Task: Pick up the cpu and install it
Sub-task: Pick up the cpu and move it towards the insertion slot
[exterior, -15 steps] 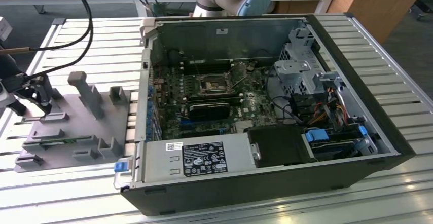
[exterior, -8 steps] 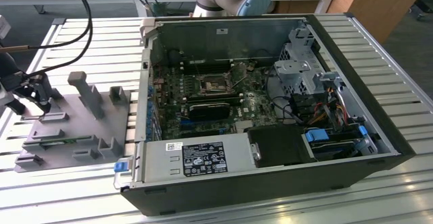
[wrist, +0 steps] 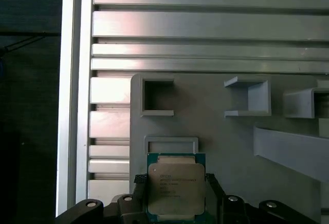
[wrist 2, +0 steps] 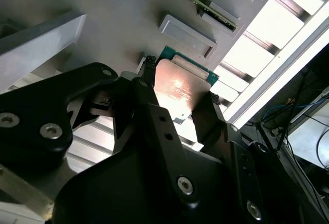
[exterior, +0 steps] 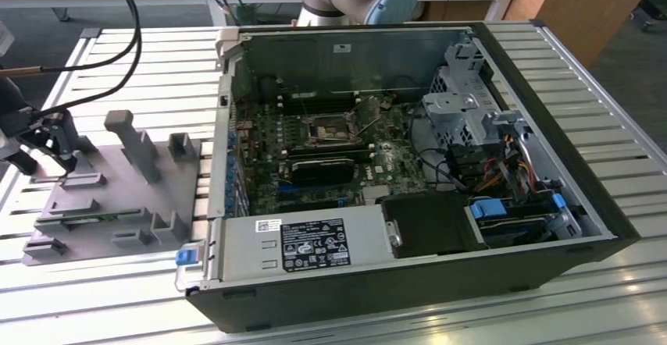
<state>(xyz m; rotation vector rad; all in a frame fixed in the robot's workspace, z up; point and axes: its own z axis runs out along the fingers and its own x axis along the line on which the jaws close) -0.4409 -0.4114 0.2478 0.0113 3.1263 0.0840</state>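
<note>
The cpu is a flat square chip with a silver top and a green rim. It sits between the black fingers of my gripper, which press on two opposite edges. The second wrist view shows the cpu from the other side, with a fingertip on each side of it. In the exterior view my gripper hangs over the far left part of the grey fixture tray. The cpu is held over the tray beside a small square frame. The motherboard's socket lies inside the open computer case.
The open computer case takes up the middle and the exterior view's right of the slatted metal table. A black block sits below the socket. Upright posts rise from the tray. Cables trail at the left.
</note>
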